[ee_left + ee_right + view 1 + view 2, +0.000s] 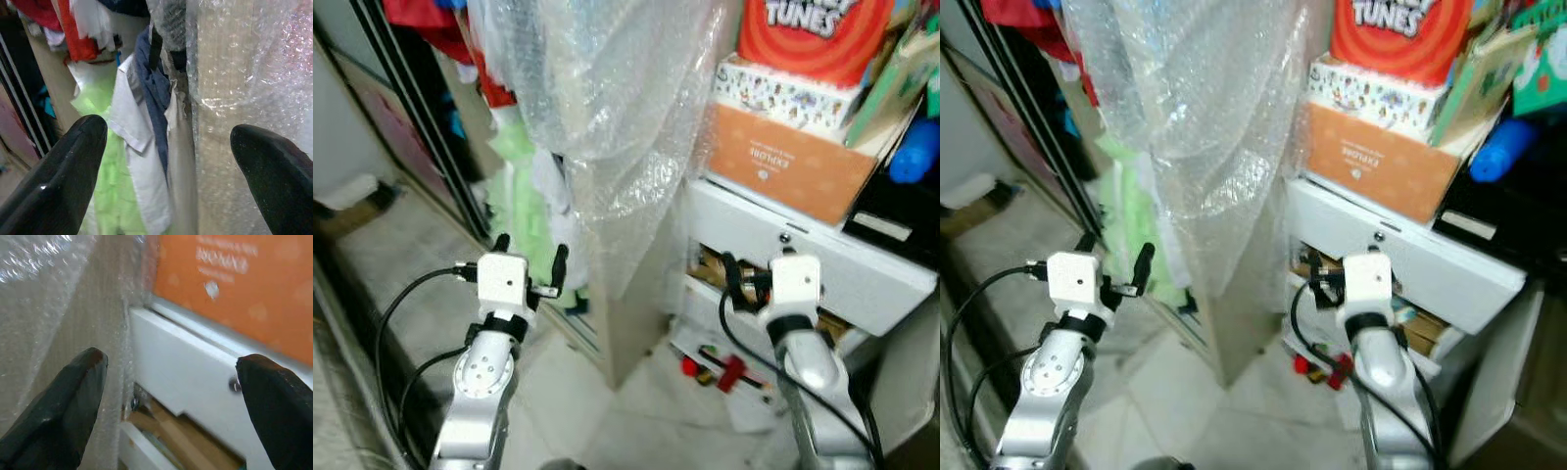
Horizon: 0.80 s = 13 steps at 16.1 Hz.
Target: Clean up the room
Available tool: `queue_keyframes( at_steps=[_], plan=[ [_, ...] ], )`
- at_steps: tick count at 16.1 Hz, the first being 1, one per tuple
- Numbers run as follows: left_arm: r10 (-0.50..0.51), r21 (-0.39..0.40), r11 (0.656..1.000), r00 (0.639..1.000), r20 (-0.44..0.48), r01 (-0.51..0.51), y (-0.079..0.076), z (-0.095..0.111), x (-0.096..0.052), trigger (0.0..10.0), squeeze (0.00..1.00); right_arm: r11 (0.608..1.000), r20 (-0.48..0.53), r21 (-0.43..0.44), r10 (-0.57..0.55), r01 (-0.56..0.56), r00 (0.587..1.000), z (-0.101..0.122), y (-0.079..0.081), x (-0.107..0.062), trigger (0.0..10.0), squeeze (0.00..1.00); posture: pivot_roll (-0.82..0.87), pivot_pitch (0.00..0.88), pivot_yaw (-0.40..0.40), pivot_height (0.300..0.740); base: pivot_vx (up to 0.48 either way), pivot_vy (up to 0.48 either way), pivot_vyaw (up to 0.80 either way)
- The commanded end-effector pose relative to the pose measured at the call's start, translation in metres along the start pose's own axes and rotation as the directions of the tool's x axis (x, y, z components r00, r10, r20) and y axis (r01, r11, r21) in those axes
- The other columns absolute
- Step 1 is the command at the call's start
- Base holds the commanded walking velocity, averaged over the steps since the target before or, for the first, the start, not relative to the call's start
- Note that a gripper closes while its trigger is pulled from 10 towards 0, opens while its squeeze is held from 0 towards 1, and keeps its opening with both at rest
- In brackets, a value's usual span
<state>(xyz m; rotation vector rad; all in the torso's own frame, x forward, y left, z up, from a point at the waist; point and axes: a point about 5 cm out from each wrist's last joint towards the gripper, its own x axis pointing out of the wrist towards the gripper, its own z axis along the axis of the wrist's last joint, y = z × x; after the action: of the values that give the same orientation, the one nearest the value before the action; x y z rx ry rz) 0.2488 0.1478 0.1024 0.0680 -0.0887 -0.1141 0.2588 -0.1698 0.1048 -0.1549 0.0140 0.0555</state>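
Both arms are raised with nothing held: the left pincer and right pincer stand spread and empty. Beyond them, red clutter lies on the floor below the white drawer, with clothes hanging beside the bubble wrap. This looks like the searching stage; next, I judge, comes choosing one item and reaching down.

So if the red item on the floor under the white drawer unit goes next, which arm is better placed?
Probably the right: the right gripper, open, hangs almost above the red item, by the white drawer unit. The left gripper faces hanging clothes.
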Motion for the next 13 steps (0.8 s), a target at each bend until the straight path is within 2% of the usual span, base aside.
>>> queue_keyframes(
  at_steps=[1, 5, 8, 10, 11, 13],
  plan=[
    [0.052, 0.013, 0.999, 0.999, 0.002, -0.052, 0.005, 0.001, -0.005, 10.0, 0.0, 0.996, 0.011, -0.004, 0.093, -0.093, 0.996, 0.003, 0.015, 0.007, 10.0, 0.0, 0.07, 0.0, -0.071, 0.74, 0.0, 0.0, 0.0],
    [0.205, 0.011, 0.979, 0.979, -0.014, -0.205, 0.02, 0.003, -0.025, 10.0, 0.0, 0.981, 0.018, 0.013, 0.191, -0.191, 0.981, 0.005, 0.033, 0.017, 10.0, 0.0, 0.15, 0.0, -0.116, 0.74, 0.0, 0.0, 0.0],
    [0.179, 0.057, 0.983, 0.983, -0.039, -0.176, 0.032, 0.002, -0.036, 10.0, 0.0, 0.991, 0.008, 0.034, 0.13, -0.13, 0.991, 0.0, 0.035, 0.013, 10.0, 0.0, 0.15, 0.0, -0.074, 0.74, 0.0, 0.0, 0.0],
    [0.168, 0.065, 0.984, 0.984, -0.052, -0.164, 0.036, 0.001, -0.035, 10.0, 0.0, 0.997, 0.004, 0.033, 0.068, -0.068, 0.998, -0.002, 0.029, 0.006, 10.0, 0.0, 0.12, 0.0, -0.023, 0.74, 0.0, 0.0, 0.0],
    [0.141, 0.07, 0.988, 0.988, -0.063, -0.137, 0.037, 0.0, -0.035, 10.0, 0.0, 1.0, -0.003, 0.022, -0.008, 0.008, 1.0, -0.003, 0.018, -0.003, 10.0, 0.0, 0.09, 0.0, -0.006, 0.74, 0.0, 0.0, 0.8],
    [0.114, 0.07, 0.992, 0.99, -0.079, -0.109, 0.037, -0.003, -0.035, 10.0, 0.0, 0.999, -0.017, 0.017, -0.049, 0.05, 0.999, -0.004, 0.01, -0.016, 10.0, 0.0, 0.06, 0.0, 0.002, 0.74, 0.0, 0.0, 0.8]
  ],
)
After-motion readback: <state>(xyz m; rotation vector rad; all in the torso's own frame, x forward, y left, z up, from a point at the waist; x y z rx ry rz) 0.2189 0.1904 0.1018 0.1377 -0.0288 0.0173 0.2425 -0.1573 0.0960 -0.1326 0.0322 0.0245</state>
